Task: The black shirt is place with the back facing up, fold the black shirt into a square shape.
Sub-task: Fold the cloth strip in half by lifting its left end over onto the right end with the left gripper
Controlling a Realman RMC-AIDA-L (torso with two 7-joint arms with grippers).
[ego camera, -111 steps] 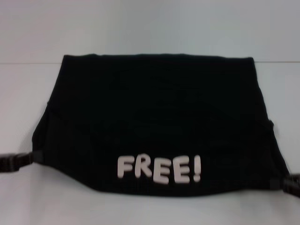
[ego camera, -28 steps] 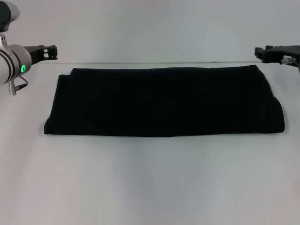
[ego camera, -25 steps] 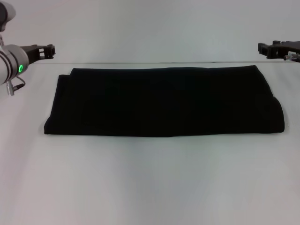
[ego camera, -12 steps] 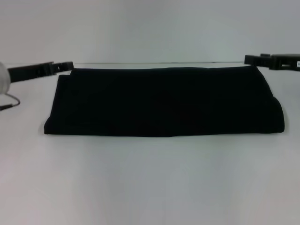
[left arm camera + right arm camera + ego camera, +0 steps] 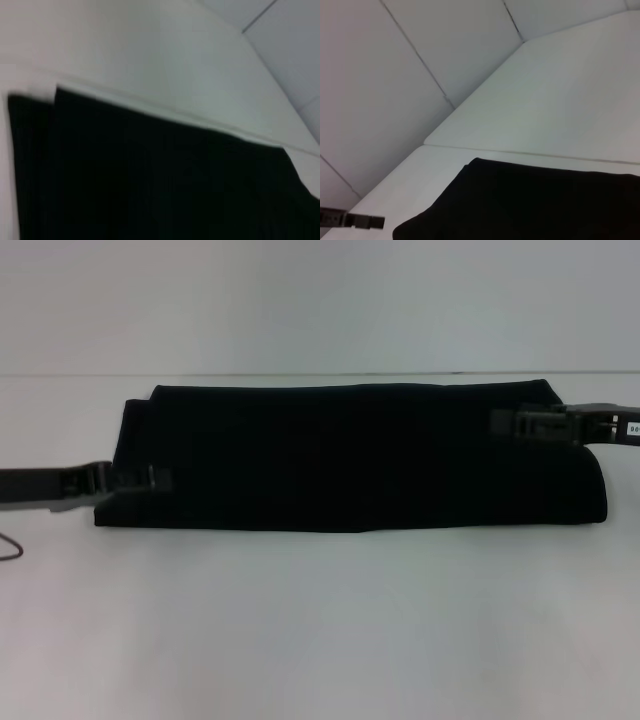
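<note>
Already the shirt [image 5: 350, 455] lies on the white table [image 5: 320, 630] as a long flat band, folded front to back, no lettering showing. That is a strip, not yet a square, so by my reading the end-to-end folds are left. The left gripper [image 5: 140, 480] reaches in over the band's left end, near its front corner; the right gripper [image 5: 515, 422] sits over the right end, farther back. The cloth spans the whole gap between them. Neither is pinched on cloth. The right one has its fingers apart; whether the left has its fingers apart, I cannot tell.
</note>
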